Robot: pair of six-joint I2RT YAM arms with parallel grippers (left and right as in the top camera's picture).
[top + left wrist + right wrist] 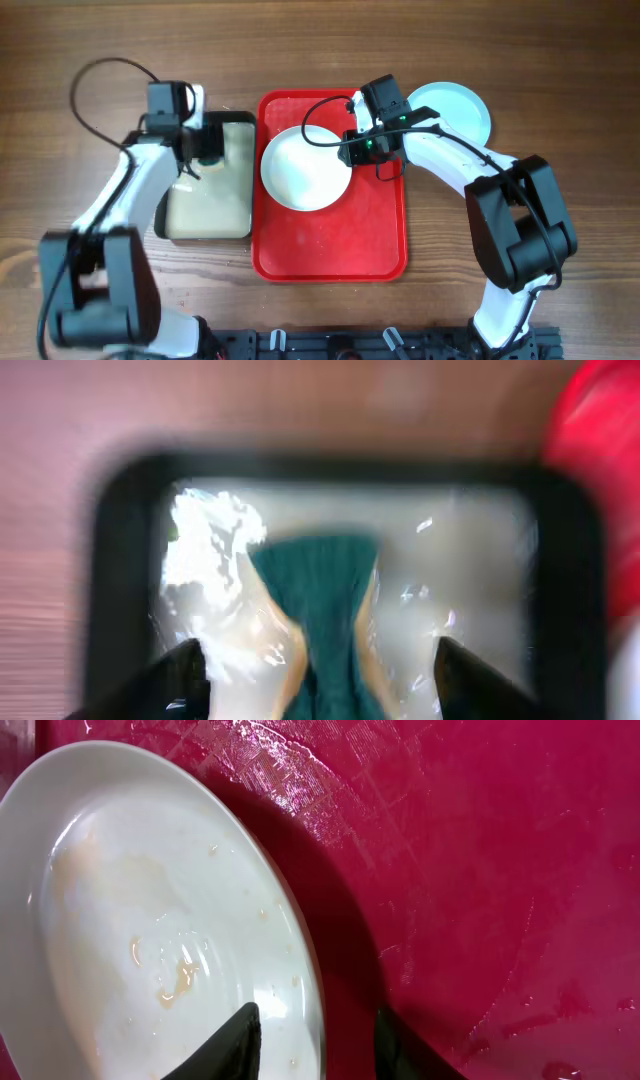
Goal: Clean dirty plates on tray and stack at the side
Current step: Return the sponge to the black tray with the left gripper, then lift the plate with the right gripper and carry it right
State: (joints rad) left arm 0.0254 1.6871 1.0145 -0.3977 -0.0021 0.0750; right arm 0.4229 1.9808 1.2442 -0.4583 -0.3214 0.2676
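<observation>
Black-rimmed beige tray (212, 205) with a dark green sponge (325, 610) on its wet surface, on a wooden table (560, 60).

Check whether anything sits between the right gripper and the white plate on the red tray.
Nothing visible does. The right gripper straddles the rim of the white plate: one finger over the plate, the other over the red tray.
</observation>
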